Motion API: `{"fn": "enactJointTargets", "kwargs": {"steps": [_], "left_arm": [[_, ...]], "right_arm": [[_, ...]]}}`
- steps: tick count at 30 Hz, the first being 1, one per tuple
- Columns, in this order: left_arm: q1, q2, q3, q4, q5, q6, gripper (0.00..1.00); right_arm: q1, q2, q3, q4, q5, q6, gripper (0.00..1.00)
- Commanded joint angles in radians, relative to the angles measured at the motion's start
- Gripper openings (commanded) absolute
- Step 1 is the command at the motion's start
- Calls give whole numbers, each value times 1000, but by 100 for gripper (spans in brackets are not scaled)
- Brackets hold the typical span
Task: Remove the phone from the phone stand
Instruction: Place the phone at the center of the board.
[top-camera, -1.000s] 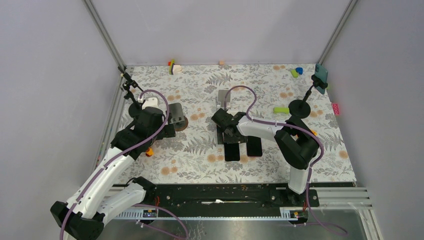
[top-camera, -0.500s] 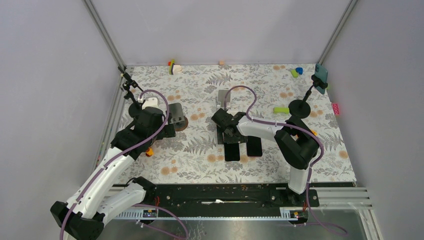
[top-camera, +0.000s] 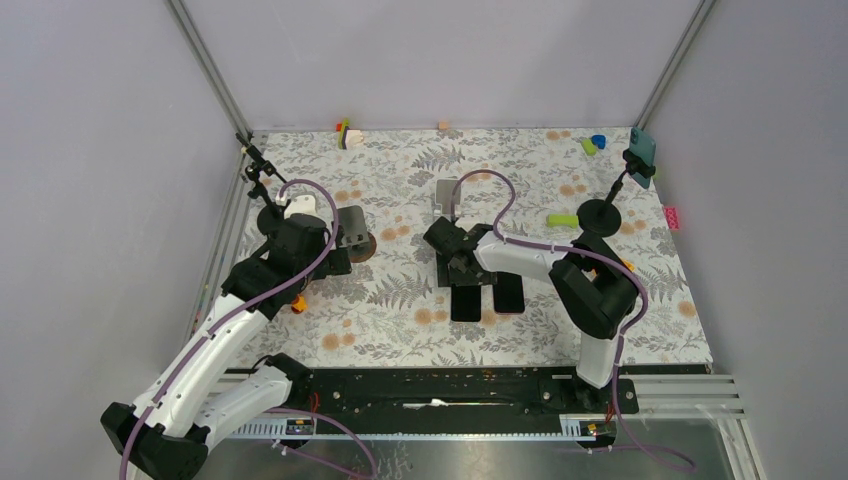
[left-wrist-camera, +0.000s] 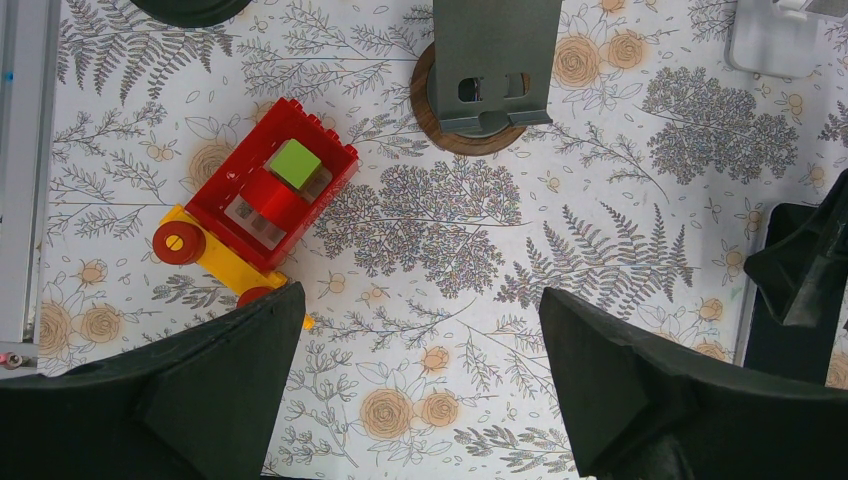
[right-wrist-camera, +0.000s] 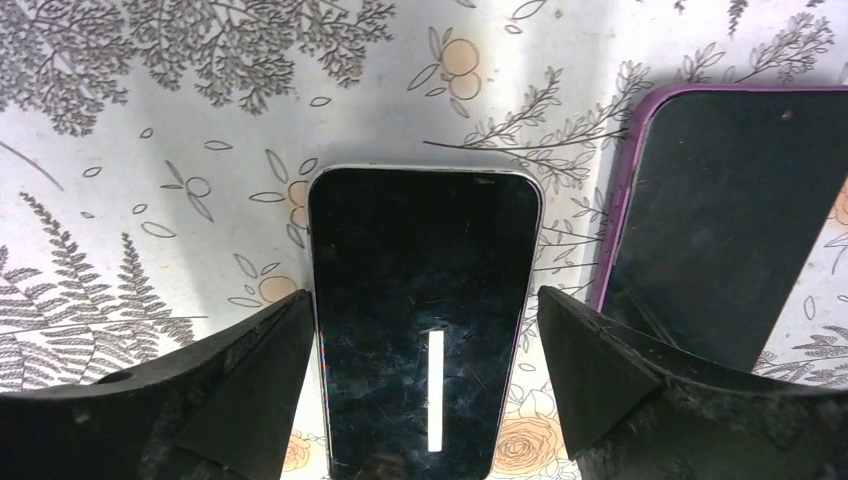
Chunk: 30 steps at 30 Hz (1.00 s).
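A black phone (right-wrist-camera: 425, 320) (top-camera: 463, 302) with a silver edge lies flat on the flowered table. My right gripper (right-wrist-camera: 425, 300) (top-camera: 457, 266) hangs low over its far end. The jaws are open, one on each long side of the phone and close to its edges. A purple-cased phone (right-wrist-camera: 730, 220) (top-camera: 508, 292) lies flat just right of it. A light grey phone stand (top-camera: 447, 195) behind the right gripper is empty. So is a dark grey phone stand (left-wrist-camera: 490, 90) (top-camera: 352, 232) on a round brown base. My left gripper (left-wrist-camera: 420, 295) (top-camera: 330, 258) is open above bare table near that stand.
A red and yellow toy truck (left-wrist-camera: 260, 195) sits left of the dark stand. A teal phone on a small tripod (top-camera: 641, 150) stands at the back right. A green block (top-camera: 561, 220) and small toy pieces (top-camera: 347, 132) lie along the far side.
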Motion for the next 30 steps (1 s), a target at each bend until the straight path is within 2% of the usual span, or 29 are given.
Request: {"fn": "enactJointTargets", "kwargs": {"steps": [1,8,19,25,30], "left_arm": [[-3,3,4,15,-6,0,99],[-3,2,4,16,-8,0,99],[-3,4,4,16,-6,-1,99],[-2,6,4,15,-6,0,99],[-3,6,4,15,-7,-1,99]], "right_arm": [[-35,29,-64,-109,97,-24,87],[-42,25,-55,-108,109,-60,78],[-42,-19,-59,-72,118,-152,79],[-42,-39,-59,-52,101,-190,87],[-42,-74,-37,-54,81,-210,89]]}}
